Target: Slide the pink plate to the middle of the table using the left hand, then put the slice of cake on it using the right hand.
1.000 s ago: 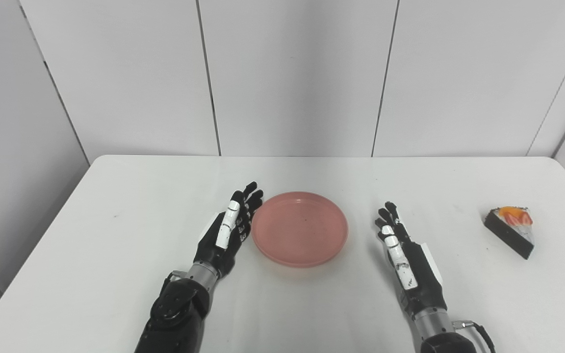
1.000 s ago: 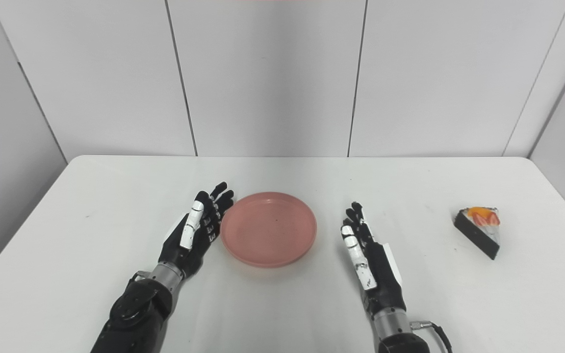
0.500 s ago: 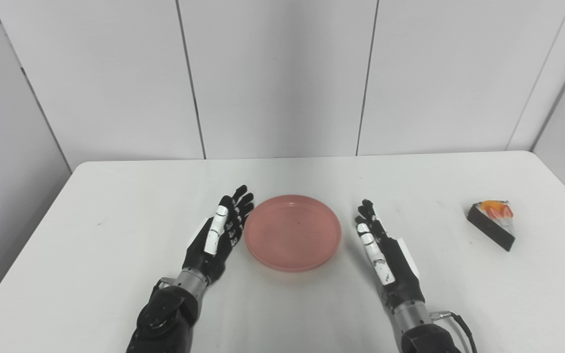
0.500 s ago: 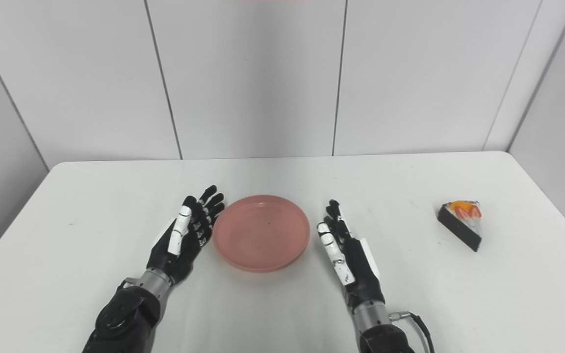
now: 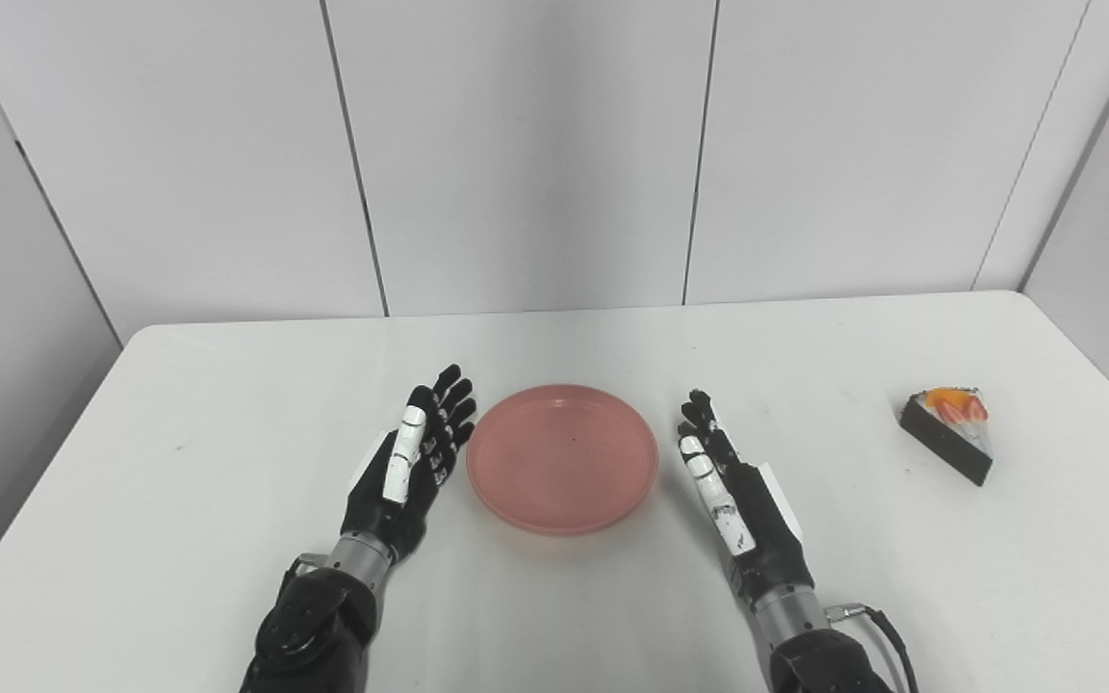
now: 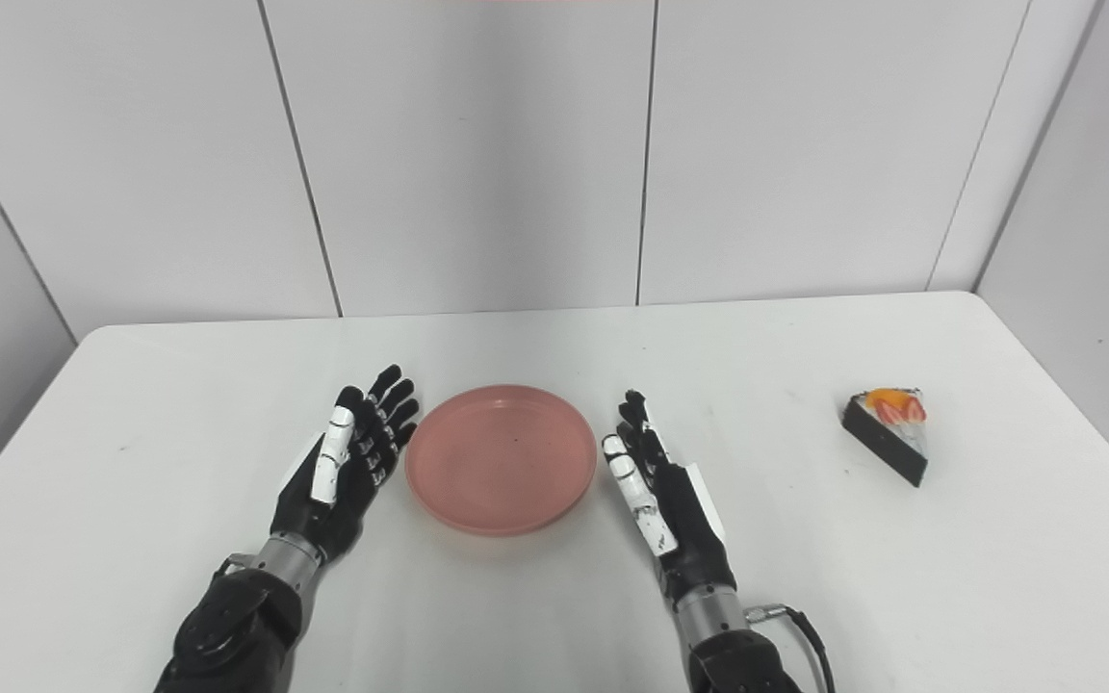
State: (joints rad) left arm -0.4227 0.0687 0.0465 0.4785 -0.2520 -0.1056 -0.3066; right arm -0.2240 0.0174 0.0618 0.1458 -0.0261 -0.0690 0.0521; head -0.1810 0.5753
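Both of our head views give us nearly the same scene; the right eye view shows a little more of the grey side wall (image 6: 1094, 241) at the right, and the left eye view a little more of the wall panel at the left. Our left robot hand (image 5: 407, 467) stands on edge on the white worktop (image 5: 179, 500), fingers straight and spread, palm turned toward the pink plate (image 5: 562, 458). It holds nothing; its fingertips lie just beside the plate's left rim, and we cannot tell whether they touch it. Our right robot hand (image 5: 735, 491) is likewise open and empty, fingers extended, just beside the plate's right rim with a narrow gap of worktop showing between. The plate lies flat near the middle of the worktop, between our two hands. The slice of cake (image 5: 948, 446), dark-sided with orange and red fruit on top, sits well apart near the right edge. We can read no writing anywhere.
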